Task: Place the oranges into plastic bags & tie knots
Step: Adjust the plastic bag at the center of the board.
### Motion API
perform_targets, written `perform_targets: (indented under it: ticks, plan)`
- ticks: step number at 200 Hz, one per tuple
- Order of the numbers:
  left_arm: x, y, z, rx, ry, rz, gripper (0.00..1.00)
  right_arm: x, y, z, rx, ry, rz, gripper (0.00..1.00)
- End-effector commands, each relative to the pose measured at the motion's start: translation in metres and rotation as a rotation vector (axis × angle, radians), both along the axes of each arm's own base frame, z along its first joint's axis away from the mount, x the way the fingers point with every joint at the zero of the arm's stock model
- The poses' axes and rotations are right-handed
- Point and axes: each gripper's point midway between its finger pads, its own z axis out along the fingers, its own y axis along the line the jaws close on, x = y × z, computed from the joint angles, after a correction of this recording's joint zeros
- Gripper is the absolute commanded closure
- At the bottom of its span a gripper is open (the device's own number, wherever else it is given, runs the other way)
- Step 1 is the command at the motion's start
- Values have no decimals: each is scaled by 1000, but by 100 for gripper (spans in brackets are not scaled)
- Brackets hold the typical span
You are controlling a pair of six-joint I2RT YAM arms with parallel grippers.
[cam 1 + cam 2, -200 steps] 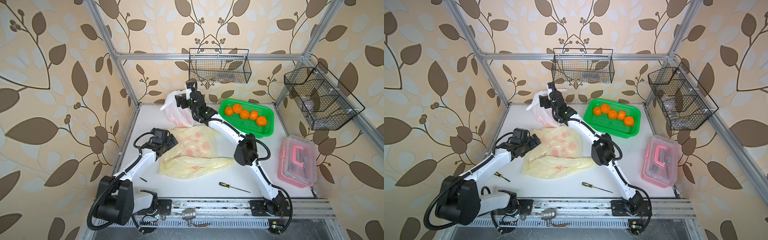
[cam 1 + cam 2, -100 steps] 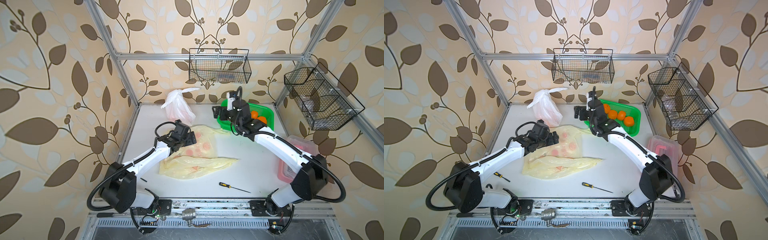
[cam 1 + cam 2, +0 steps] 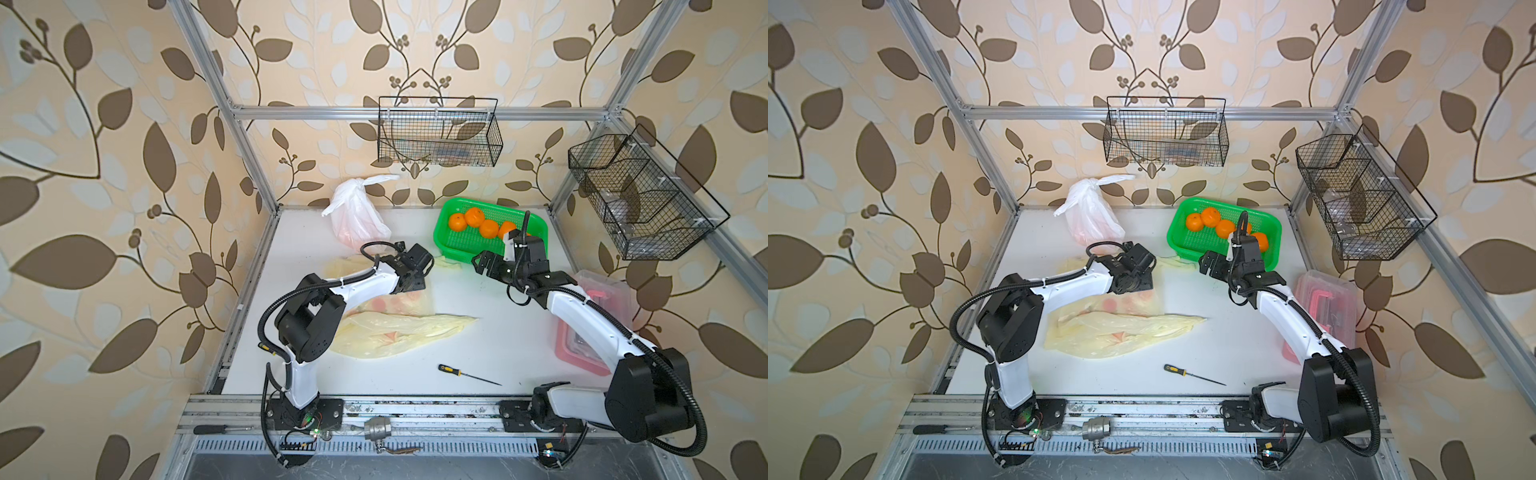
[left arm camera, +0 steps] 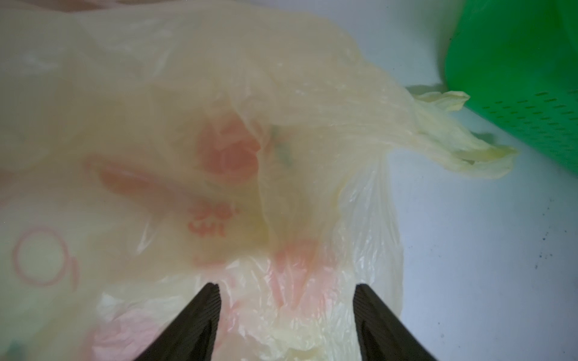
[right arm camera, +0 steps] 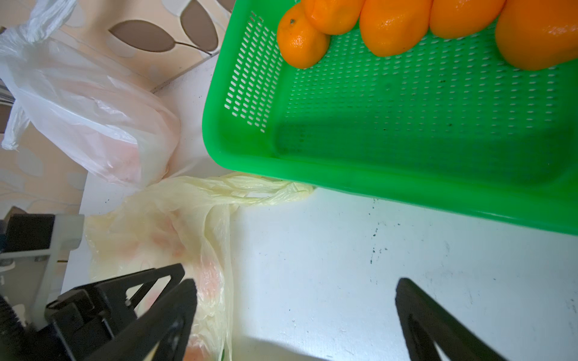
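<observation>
Five oranges [image 3: 478, 222] in row at back of green basket [image 3: 459, 251], far right corner of table [image 3: 498, 345]. Against back wall, white bag [image 3: 357, 220], knot [image 3: 362, 185] at top. Two yellow bags [image 3: 399, 332] flat mid-table. On farther one, left claw [image 4: 286, 287], jaws apart, film lying between. Just beside basket, right claw [image 5: 295, 281] gaping wide over bare table, holding nothing.

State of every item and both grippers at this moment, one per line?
White bag: knotted, upright, orange tint inside.
Far yellow bag: untied, lying flat.
Near yellow bag: untied, lying flat.
Oranges: five, loose in basket.
Left gripper: open, jaws astride far yellow bag.
Right gripper: open, empty.
Box: shut.
Screwdriver: lying flat, untouched.
</observation>
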Motion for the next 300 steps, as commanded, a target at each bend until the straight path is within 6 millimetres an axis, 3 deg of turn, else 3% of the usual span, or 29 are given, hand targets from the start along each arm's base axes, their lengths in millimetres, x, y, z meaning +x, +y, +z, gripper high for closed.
perform_targets:
  ticks: [1,36,81,116,145,177,208,245,261,282,300]
  plan:
    - [5,4,1,74,-5,68,29,-5,2,5,-12,5,28,3]
    - [10,-9,-13,143,27,71,27,-6,-2,7,-8,3,34,6]
    - [12,-11,-34,198,73,89,33,-7,-4,8,-2,4,40,10]
    - [8,-5,-37,211,77,104,59,-8,-9,15,-16,-16,19,15]
    - [6,0,-9,196,35,97,80,0,-28,22,-72,-25,-76,22]
    - [-4,-4,47,86,-39,3,96,25,-45,15,-125,33,-116,21]
    - [-24,-17,91,-57,-65,-140,100,65,-55,8,-196,42,-137,21]
    - [-48,-58,139,-329,-50,-308,100,116,-79,-6,-226,80,-195,21]
    - [-53,-74,163,-446,-69,-350,100,140,-67,-9,-153,45,-131,20]
    - [-56,-80,184,-528,-91,-364,100,167,-44,0,-48,-45,-35,18]
    - [-58,-84,199,-583,-106,-382,100,186,-42,-4,-20,-70,-55,18]
